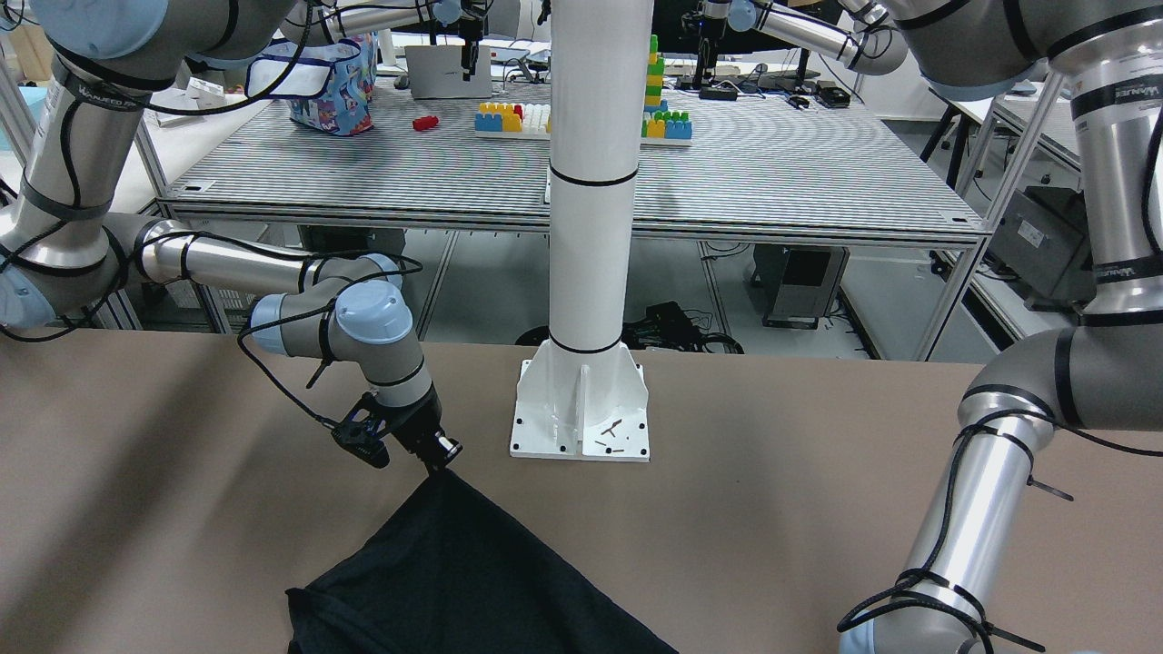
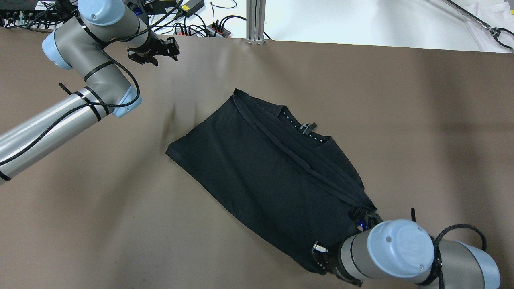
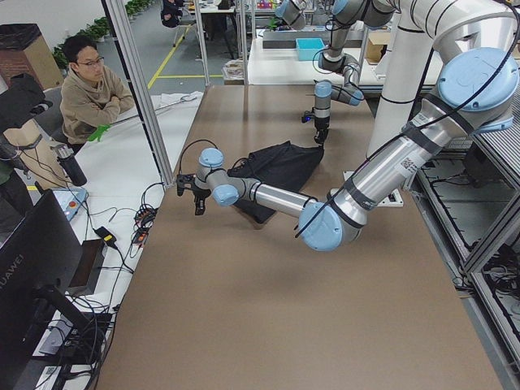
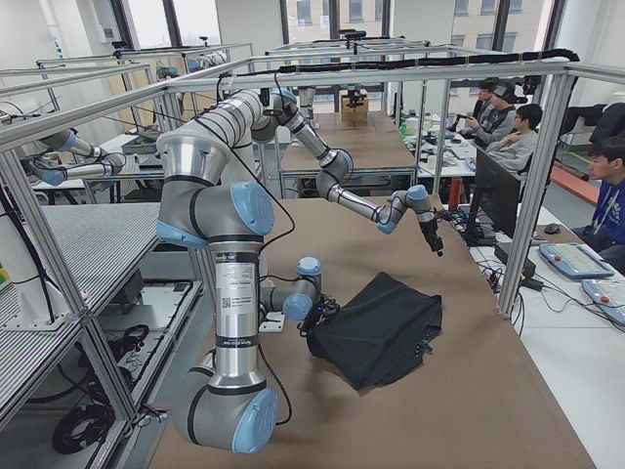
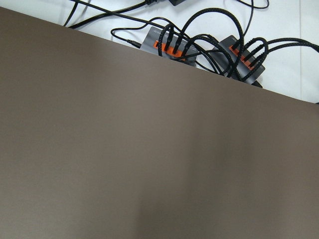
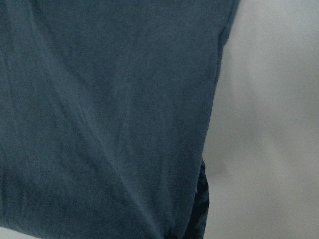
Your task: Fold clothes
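Brown desk (image 1: 182,509) surface carries a white pillar (image 1: 591,182) on a bolted base plate (image 1: 554,436).

Front view: the right gripper (image 1: 442,463) points down just in front of the plate's corner. Its fingers are closed on one corner of the black garment (image 1: 463,572). The fabric rises to a peak at the fingers and spreads toward the lower edge of the view. A second desk (image 1: 800,163) behind holds toy bricks (image 1: 509,118) and a patterned bag (image 1: 332,91).

Overhead view: the garment lies diagonally at mid-desk with one layer folded over another. A neckline with a tag shows on its far edge. Its near right corner sits under the right wrist. The left gripper (image 2: 158,52) hangs near the far desk edge, well apart from the garment, fingers spread and holding nothing.

Left side view: the near arm's fingers point down over bare desk. A seated person (image 3: 89,106) is beyond the desk edge.

Right side view: the garment lies just beside the near arm's wrist.

Left wrist view: bare desk, with two USB hubs (image 5: 174,45) beyond its edge.

Right wrist view: dark fabric fills most of the frame, and the fingers do not show.
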You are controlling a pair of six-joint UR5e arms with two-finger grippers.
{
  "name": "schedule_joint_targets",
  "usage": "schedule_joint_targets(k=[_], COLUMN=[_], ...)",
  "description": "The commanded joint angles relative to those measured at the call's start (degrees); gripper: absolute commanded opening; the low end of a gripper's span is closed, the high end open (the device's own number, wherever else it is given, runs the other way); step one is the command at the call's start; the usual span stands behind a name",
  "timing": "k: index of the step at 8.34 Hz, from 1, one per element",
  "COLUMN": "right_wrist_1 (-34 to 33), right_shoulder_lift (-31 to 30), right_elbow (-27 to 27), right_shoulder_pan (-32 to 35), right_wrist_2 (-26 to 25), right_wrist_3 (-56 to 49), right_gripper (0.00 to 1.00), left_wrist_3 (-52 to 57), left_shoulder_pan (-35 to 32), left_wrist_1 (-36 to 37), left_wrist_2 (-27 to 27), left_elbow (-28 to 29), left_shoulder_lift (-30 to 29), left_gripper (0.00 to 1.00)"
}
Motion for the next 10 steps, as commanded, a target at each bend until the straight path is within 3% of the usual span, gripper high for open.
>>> schedule_joint_targets(k=[1, 2, 4, 5, 7, 10], right_wrist_1=[-2.3, -2.3, -2.4, -2.4, -2.4, -2.1], right_shoulder_lift=[-0.6, -0.6, -0.6, -0.4, 0.0, 2.4], right_elbow=[1.8, -0.3, -2.3, -3.1, -3.7, -3.7], right_shoulder_pan=[-6.1, -6.4, -6.3, -6.3, -5.4, -1.2], right_wrist_2=[3.7, 2.4, -4.8, -10.2, -11.9, -12.8], right_wrist_3=[0.9, 1.1, 1.1, 1.1, 0.3, -0.3], right_gripper=[0.4, 0.92, 0.95, 0.95, 0.95, 0.95], left_wrist_3=[-0.2, -0.2, -4.0, -7.0, -10.4, -15.3], left_shoulder_pan=[0.3, 0.4, 1.9, 3.3, 9.4, 17.5], left_wrist_1=[0.0, 0.0, 0.2, 0.4, 0.5, 0.1], left_wrist_2=[0.0, 0.0, 0.1, 0.2, 2.9, 9.6], left_elbow=[-0.2, -0.8, -4.4, -9.4, -25.5, -35.8], left_shoulder_lift=[0.1, 0.2, 0.7, 3.9, 15.8, 26.8], left_gripper=[0.7, 0.71, 0.77, 0.78, 0.79, 0.79])
